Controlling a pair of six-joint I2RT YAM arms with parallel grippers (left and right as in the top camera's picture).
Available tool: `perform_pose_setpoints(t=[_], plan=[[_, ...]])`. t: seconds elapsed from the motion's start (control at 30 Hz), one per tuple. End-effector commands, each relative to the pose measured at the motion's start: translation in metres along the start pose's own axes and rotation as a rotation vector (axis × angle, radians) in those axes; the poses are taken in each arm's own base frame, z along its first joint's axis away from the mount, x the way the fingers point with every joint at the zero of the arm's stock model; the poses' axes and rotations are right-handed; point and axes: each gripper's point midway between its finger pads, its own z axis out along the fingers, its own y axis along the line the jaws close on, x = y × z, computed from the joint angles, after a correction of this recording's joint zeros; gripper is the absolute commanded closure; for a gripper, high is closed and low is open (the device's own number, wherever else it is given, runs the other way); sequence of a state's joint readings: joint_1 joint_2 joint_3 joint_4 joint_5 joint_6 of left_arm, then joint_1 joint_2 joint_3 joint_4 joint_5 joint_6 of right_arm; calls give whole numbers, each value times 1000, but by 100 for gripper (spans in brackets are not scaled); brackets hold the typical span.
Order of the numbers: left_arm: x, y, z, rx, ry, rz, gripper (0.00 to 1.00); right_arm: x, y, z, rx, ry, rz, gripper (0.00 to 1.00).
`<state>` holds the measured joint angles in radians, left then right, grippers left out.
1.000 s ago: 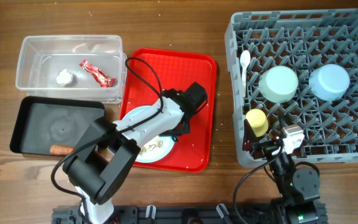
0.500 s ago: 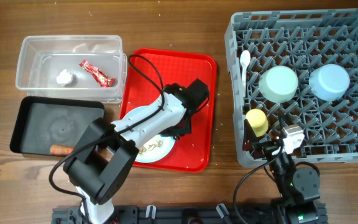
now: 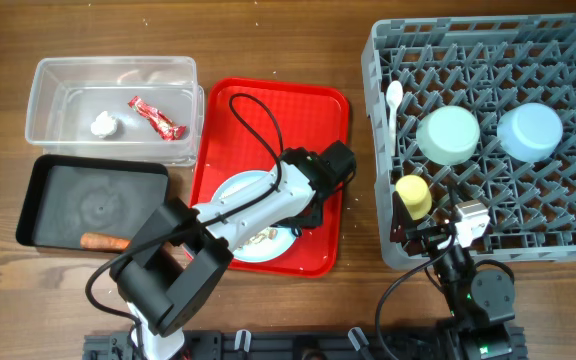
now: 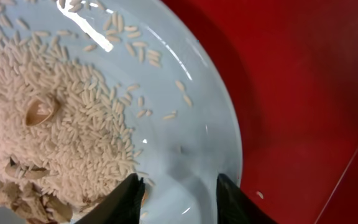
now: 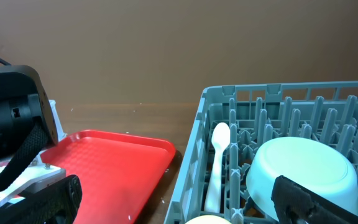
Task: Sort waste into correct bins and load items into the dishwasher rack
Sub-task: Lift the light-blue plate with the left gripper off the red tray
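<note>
A pale blue plate [image 4: 185,124] with beige crumbs [image 4: 61,124] lies on the red tray [image 3: 268,110]. My left gripper [image 4: 179,199] stands open just over the plate's [image 3: 253,195] right rim, bare plate between its fingers. The clear tub [image 3: 58,75] holds a white paper ball [image 3: 103,124] and a red wrapper [image 3: 156,117]. An orange stick [image 3: 103,241] lies in the black tray [image 3: 88,200]. The grey rack [image 3: 488,40] carries a white spoon [image 3: 394,100], mint bowl [image 3: 449,134], blue bowl [image 3: 530,131] and yellow cup [image 3: 414,195]. My right gripper [image 5: 185,205] is open at the rack's near left corner, holding nothing.
The left arm's black cable [image 3: 253,120] loops over the red tray. A strip of bare wood [image 3: 360,180] separates the red tray from the rack. A few crumbs lie scattered on the red tray beside the plate.
The left gripper has moved to the right across the red tray, and the plate has slid right with it. Its jaws have spread apart. The right arm has not moved.
</note>
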<state>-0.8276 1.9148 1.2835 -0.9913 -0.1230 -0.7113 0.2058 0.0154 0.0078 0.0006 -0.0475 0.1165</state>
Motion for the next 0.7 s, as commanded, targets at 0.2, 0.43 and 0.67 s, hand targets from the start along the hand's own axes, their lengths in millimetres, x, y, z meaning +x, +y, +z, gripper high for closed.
perform_pose_setpoints(t=[0.2,0.43,0.67], plan=[[7,-3,-29,7,11,27,64,-1,-1,0,3,-8,16,0],[0,-24,-24,58,-42,46,64,-1,-1,0,3,-8,16,0],[5,-5,13,-74,-35,58,75,-1,-1,0,3,-8,16,0]])
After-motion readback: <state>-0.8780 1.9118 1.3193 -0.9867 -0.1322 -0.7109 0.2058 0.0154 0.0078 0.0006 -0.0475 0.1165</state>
